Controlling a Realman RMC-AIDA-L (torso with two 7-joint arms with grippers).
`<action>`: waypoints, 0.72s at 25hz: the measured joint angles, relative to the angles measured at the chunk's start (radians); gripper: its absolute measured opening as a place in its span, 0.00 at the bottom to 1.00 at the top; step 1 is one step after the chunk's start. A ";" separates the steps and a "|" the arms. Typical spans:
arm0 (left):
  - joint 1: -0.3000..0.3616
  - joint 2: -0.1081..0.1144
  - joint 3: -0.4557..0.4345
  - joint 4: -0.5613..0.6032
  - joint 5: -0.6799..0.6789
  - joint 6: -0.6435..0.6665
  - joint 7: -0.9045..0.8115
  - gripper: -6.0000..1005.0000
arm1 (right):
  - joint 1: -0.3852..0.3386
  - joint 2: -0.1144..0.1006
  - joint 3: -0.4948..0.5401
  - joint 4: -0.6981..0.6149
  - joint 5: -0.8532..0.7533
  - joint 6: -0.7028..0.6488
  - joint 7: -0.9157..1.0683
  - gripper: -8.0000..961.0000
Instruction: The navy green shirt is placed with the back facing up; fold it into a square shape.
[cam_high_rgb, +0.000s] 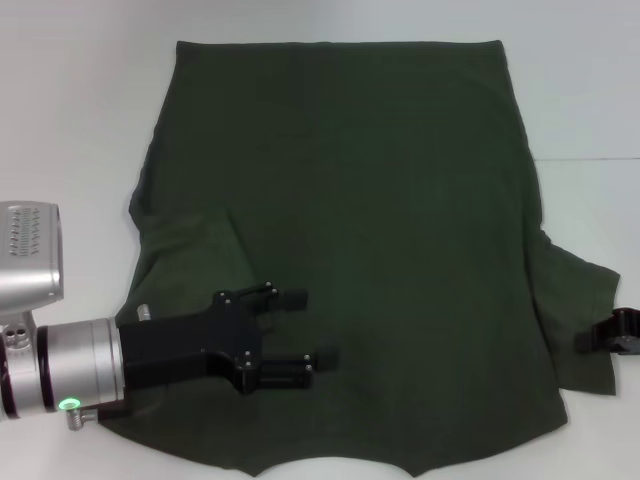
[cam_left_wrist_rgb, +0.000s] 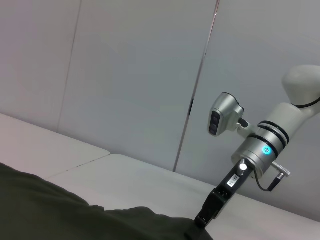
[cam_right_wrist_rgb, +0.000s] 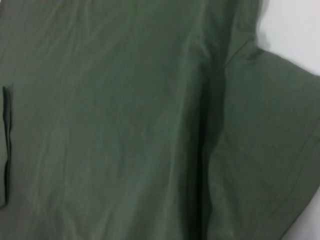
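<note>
Head view: left pincer (cam_high_rgb: 308, 327), fingers apart, hovers over the spread navy green shirt (cam_high_rgb: 380, 200).

White table (cam_high_rgb: 80, 110), shirt spread flat.
Navy green shirt (cam_high_rgb: 380, 200) back up, covering most of the top.

Soft, even light is washing the desk (cam_high_rgb: 80, 120) pale; the right wrist view is blurring throughout.
</note>
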 joint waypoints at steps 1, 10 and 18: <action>0.000 0.000 0.000 0.000 0.000 0.000 0.000 0.92 | 0.000 -0.001 0.001 0.000 0.000 0.001 -0.001 0.20; -0.003 0.002 -0.001 0.000 -0.004 0.000 -0.014 0.92 | -0.045 -0.028 0.005 -0.075 0.001 -0.018 -0.006 0.03; -0.005 0.005 -0.006 0.001 -0.006 -0.001 -0.028 0.92 | -0.073 -0.054 0.045 -0.218 -0.031 -0.101 -0.049 0.04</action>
